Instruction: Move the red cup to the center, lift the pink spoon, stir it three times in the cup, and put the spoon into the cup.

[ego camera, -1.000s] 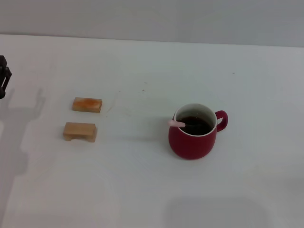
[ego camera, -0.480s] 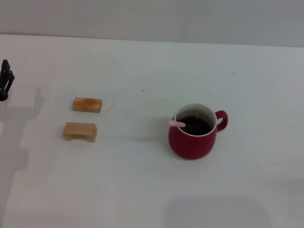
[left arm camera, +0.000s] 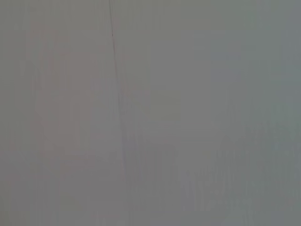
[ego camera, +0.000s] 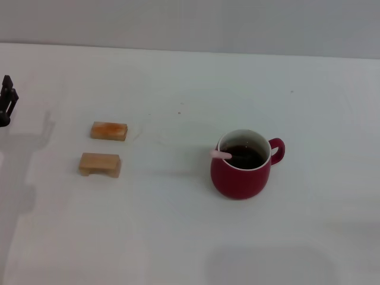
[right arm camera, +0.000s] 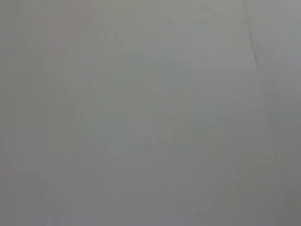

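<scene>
I see the red cup (ego camera: 241,165) standing upright toward the right of the surface (ego camera: 178,225), its handle pointing to the right edge. The pink spoon (ego camera: 221,154) rests inside it, handle tip over the left rim. Two wooden blocks (ego camera: 100,164) lie close together leftward. The left end effector (ego camera: 7,101) sits at the left edge; I cannot tell its grip. Both wrist views show nothing distinct.

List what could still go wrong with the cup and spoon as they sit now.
The pink spoon only leans on the rim of the red cup, handle poking out; a bump could tip it out. The cup holds dark liquid, so any nudge may spill it. The left claw sits far off at the table edge.
</scene>
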